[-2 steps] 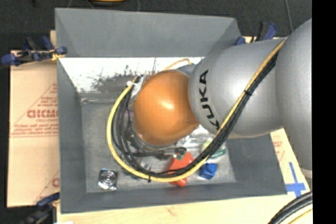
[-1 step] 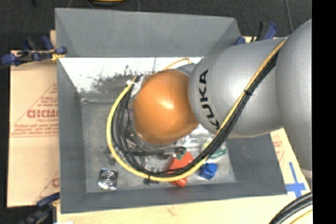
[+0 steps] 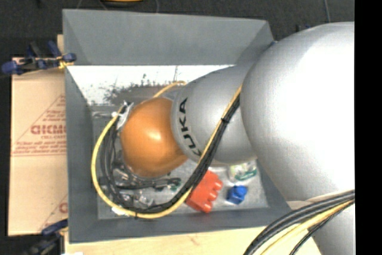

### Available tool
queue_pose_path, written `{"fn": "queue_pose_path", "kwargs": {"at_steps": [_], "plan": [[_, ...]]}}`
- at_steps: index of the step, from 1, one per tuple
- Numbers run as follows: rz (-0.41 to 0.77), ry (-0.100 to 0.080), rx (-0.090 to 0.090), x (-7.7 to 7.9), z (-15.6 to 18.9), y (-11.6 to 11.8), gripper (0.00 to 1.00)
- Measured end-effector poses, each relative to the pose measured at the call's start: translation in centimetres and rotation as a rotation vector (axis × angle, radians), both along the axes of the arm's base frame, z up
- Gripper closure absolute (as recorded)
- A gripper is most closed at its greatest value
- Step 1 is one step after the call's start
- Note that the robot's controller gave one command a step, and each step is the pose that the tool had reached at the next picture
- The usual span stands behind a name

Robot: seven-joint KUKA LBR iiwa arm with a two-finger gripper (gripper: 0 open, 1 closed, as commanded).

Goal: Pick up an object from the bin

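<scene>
Your gripper (image 3: pixel 132 183) sits low in the bin (image 3: pixel 79 152), tucked under the arm's orange cover (image 3: pixel 152 137) and ringed by a loop of yellow cable (image 3: pixel 98 155). You cannot tell whether it is open or closed, or whether anything is in it.

The nearest clear candidate is the red block (image 3: pixel 204 191). It lies on the bin floor beside the gripper, toward the side the arm reaches in from, with its long axis slanted across the floor. The cable passes right along its near edge.

Past the block, farther from the gripper, is a small blue piece (image 3: pixel 237 194), with a white-and-green piece (image 3: pixel 243 173) just behind it.

To reach the block, you would probably need to shift sideways, back under the arm.
</scene>
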State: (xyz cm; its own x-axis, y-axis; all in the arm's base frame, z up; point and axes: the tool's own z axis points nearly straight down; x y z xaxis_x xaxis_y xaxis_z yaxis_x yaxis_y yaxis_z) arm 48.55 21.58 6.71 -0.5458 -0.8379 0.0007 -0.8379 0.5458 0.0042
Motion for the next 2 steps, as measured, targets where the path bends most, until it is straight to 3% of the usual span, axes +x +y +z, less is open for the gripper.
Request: {"fn": "queue_pose_path", "kwargs": {"at_steps": [1, 2], "plan": [[-0.006, -0.005, 0.001, 0.2, 0.4, -0.2, 1.00], [0.004, -0.015, 0.003, 1.9, 15.4, 0.7, 1.00]]}}
